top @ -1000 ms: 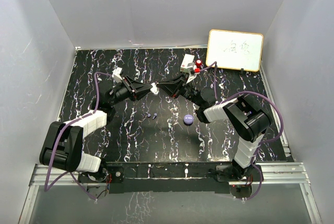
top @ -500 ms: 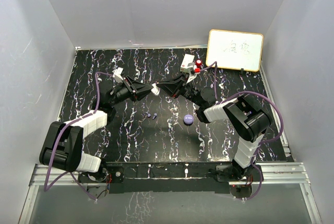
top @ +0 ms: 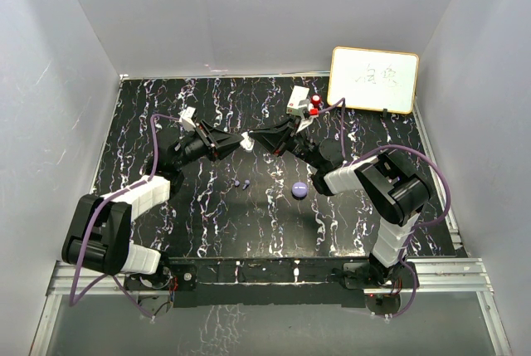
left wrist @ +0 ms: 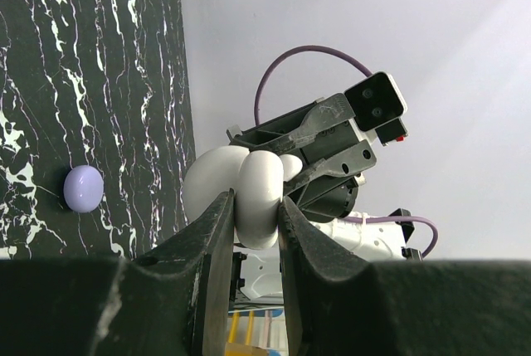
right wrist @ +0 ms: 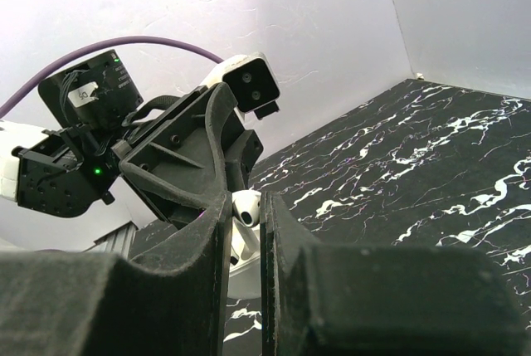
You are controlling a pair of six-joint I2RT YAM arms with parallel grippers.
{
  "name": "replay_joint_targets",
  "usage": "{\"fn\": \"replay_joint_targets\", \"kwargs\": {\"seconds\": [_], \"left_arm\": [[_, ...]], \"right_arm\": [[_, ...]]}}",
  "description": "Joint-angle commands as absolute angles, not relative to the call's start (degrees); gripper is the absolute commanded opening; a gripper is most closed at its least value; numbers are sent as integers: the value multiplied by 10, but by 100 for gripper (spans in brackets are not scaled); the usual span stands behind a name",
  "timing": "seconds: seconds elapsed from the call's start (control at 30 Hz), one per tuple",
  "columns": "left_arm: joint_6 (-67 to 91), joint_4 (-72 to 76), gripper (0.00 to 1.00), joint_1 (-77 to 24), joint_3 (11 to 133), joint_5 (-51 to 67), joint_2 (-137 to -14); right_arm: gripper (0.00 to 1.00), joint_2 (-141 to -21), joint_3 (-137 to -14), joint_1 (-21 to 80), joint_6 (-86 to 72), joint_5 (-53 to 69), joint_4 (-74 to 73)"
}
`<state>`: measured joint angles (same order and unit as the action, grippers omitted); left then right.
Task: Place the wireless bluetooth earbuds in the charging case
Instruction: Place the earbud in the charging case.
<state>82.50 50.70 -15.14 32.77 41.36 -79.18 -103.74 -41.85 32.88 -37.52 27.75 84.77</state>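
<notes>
Two grippers nose to nose in the air above mid-table, each clamped on a part.
Left gripper (left wrist: 253,211) fingers pinch the white charging case (left wrist: 259,186); right gripper (right wrist: 246,215) fingers pinch a white earbud (right wrist: 246,207) just beside that case. Purple case (top: 299,190) and tiny purple earbuds (top: 246,181) lie on the table (top: 166,107), near each other, below the arms.

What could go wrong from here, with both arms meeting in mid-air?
1. The right pincer pinches the white earbud only at its fingertips, above the table; a nudge could drop it.
2. The left pincer grips the white case by its rounded shell; pressing the bud in may twist it loose.
3. The two pincers nearly touch; their fingers could collide.
</notes>
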Motion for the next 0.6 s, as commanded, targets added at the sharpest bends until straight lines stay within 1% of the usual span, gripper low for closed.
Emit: {"fn": "replay_joint_targets", "kwargs": {"seconds": [0.0,0.57], "left_arm": [[822,518,0,-154,339,420,-765],[827,527,0,-153,338,411,-768]], "right_arm": [[0,-1022,-415,330,-361,272,1040],[0,-1013,-406,330,-358,275,1041]]}}
